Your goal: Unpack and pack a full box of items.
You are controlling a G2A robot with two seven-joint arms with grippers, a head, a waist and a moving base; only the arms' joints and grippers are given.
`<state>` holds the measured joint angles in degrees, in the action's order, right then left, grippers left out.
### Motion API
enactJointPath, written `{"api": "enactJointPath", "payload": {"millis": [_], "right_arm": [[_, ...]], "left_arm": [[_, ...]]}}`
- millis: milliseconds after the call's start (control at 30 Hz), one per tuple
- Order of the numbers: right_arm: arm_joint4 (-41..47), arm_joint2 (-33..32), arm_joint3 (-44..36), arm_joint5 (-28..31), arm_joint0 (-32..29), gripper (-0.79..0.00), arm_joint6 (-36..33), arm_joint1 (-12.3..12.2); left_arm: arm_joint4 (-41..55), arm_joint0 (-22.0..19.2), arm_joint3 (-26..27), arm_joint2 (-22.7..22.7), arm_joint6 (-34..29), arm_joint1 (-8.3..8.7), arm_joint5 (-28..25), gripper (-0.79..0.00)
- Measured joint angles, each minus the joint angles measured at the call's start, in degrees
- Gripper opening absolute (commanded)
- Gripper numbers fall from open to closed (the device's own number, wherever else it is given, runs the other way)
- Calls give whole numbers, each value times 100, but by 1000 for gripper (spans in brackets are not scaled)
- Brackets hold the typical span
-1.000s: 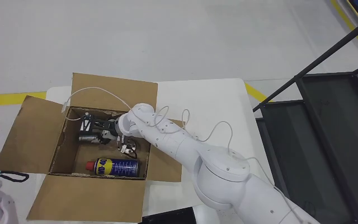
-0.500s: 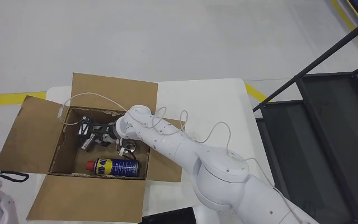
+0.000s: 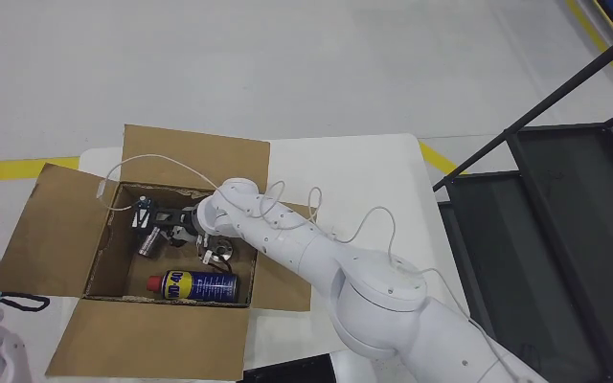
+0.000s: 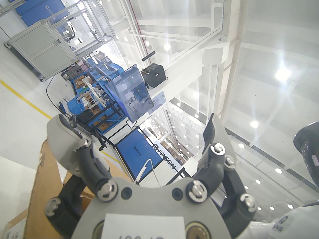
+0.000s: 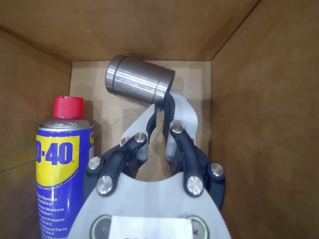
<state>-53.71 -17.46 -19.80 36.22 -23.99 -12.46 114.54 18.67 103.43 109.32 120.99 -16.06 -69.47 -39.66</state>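
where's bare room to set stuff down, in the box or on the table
Widest: the white table right of the box. Inside, a bare floor strip between the metal cylinder and the spray can. Crowded where the right hand pinches the cylinder.

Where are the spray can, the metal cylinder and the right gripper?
spray can (image 5: 59, 165), right wrist view, on its blue and yellow label.
metal cylinder (image 5: 139, 83), right wrist view, middle of its side.
right gripper (image 5: 161, 106), right wrist view, midway between its fingertips.
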Motion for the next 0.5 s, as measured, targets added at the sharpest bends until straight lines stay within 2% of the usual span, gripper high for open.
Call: {"api": "enactJointPath", "payload": {"millis": [100, 300, 500], "right_arm": [[-59, 3, -42, 81, 18, -600, 225, -10], [-291, -1, -141, 184, 86, -545, 798, -30], [-682, -25, -295, 379, 123, -459, 1739, -104]], "left_arm": [[0, 0, 0, 0, 0, 0, 0, 0], [0, 0, 0, 0, 0, 0, 0, 0], [0, 0, 0, 0, 0, 0, 0, 0]]}}
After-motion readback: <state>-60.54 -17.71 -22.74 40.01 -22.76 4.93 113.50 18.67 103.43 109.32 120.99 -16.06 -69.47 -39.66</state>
